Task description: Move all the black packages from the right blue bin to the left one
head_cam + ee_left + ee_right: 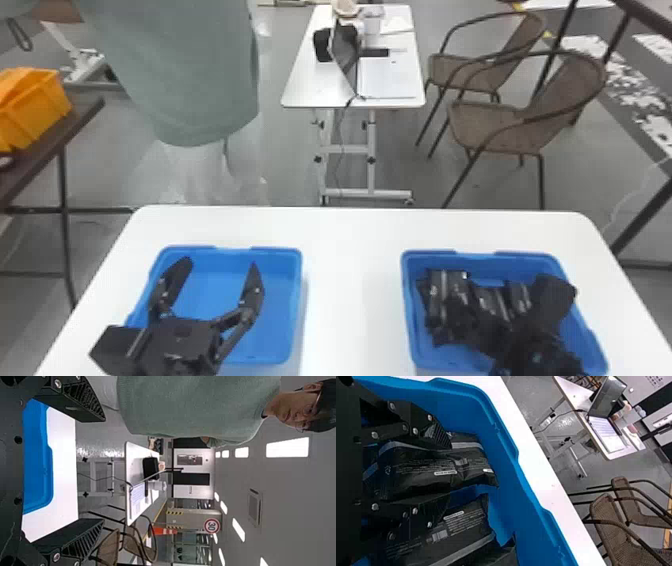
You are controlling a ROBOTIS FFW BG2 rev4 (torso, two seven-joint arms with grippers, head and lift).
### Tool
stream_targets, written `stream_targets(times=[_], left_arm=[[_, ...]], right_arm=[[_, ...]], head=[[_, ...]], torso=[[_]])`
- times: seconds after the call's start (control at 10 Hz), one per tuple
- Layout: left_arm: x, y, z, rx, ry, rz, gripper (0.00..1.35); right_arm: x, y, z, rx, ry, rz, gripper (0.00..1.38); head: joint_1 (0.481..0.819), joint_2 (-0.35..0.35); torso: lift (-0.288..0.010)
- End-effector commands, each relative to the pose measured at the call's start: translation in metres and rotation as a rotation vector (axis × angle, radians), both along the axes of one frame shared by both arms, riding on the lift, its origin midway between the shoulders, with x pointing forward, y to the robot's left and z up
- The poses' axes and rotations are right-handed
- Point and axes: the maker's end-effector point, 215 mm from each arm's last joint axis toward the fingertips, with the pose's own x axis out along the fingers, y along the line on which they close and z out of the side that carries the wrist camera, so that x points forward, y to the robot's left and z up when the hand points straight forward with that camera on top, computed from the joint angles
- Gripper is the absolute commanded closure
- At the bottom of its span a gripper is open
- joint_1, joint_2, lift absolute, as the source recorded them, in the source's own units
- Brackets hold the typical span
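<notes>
Several black packages [446, 290] are left to move in the right bin [505, 259]; none is seen delivered, work appears early. Right gripper [447, 473] stands partly open, one package [435, 465] between its fingers, firm hold unconfirmed. Left gripper [220, 262], wide open and unladen, is over the left bin [280, 320].

Black packages [446, 292] grouped inside the right blue bin [505, 257].
Packages glossy, creased, marked with pale print and grey bands, lying close together at differing angles; right bin upright, open-topped; left blue bin [215, 287] upright, open-topped, part of inner floor visible.
</notes>
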Motion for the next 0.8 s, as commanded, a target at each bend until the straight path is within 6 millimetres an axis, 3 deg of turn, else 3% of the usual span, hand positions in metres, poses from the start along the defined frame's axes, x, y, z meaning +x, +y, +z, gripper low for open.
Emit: stream_targets(times=[0.0,0.3,0.6,0.7], left_arm=[[0.000,0.000,0.000,0.000,0.000,-0.001,0.12],[0.001,-0.001,0.000,-0.001,-0.001,-0.005,0.12],[0.001,-0.002,0.001,-0.003,-0.004,-0.009,0.12],[0.001,-0.002,0.000,-0.004,-0.004,-0.008,0.12]], right_arm=[[-0.002,0.003,0.003,0.043,0.004,-0.012,1.16],[0.001,0.013,0.019,0.103,-0.012,-0.005,1.19],[-0.013,0.022,0.044,0.139,-0.015,0.034,1.19],[-0.017,0.017,0.044,0.126,-0.009,0.028,1.19]], head=[[0.695,0.067],[0.695,0.073],[0.695,0.086],[0.695,0.090]], torso=[[-0.042],[-0.042],[-0.042],[-0.042]])
